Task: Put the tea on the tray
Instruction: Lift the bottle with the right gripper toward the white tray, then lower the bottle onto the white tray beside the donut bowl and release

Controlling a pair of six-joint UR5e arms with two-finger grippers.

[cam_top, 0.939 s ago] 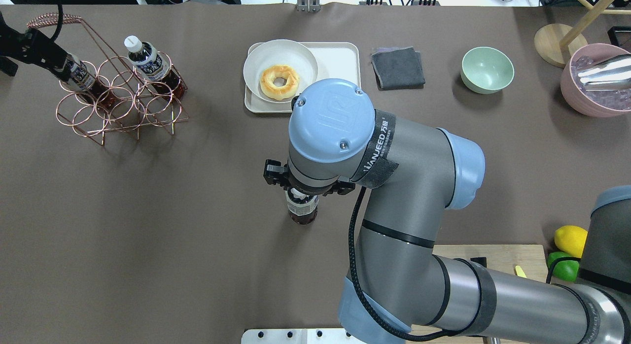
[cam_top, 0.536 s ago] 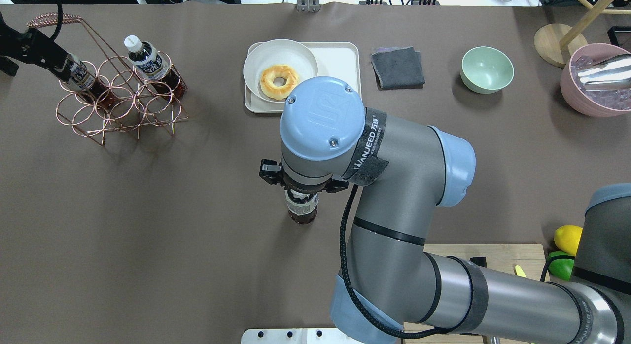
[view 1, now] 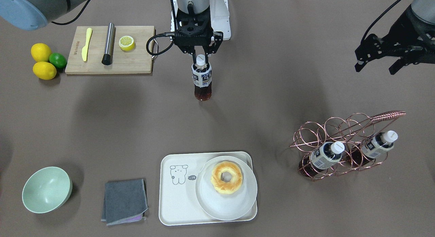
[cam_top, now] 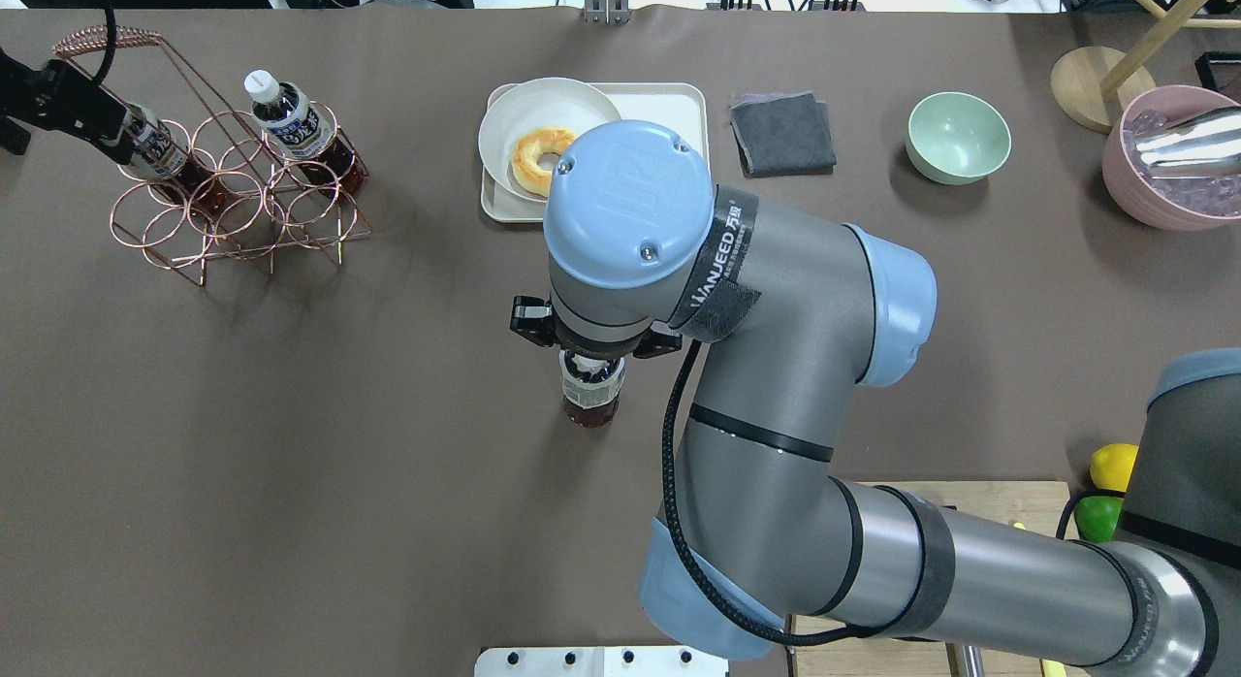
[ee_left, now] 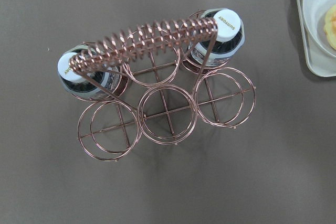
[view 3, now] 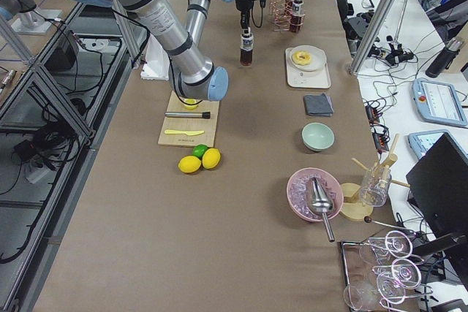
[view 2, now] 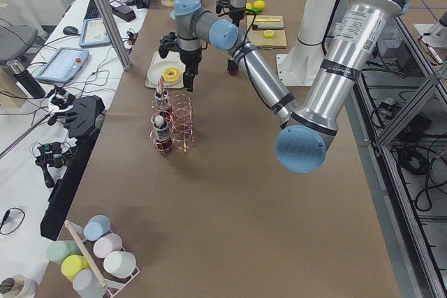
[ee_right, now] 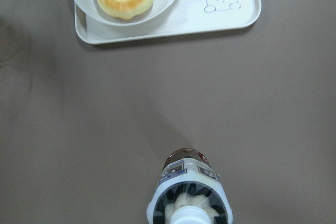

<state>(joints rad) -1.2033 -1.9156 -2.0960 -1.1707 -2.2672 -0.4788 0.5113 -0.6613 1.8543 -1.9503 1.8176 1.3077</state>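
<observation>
Exterior front-facing view: I see the tea point(view 1: 203, 79) upright, its neck grasped by my right gripper point(view 1: 202, 56), well apart from the tray point(view 1: 176, 203). That tray holds a plate point(view 1: 224, 206) with a doughnut point(view 1: 226, 177). The wire rack point(view 1: 387, 114) holds two bottles point(view 1: 326, 153). My left gripper point(view 1: 375, 69) is spread, empty.

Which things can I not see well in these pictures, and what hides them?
- Overhead view: the right arm covers the right gripper and the cap of the tea with its wrist, so the grip shows only in the front-facing and right views.
- Overhead view: the same arm hides part of the tray and the doughnut.
- Tea label: too small in the front-facing view, blurred in the right wrist view.
- Whether the tea's base touches the table: cannot tell.
</observation>
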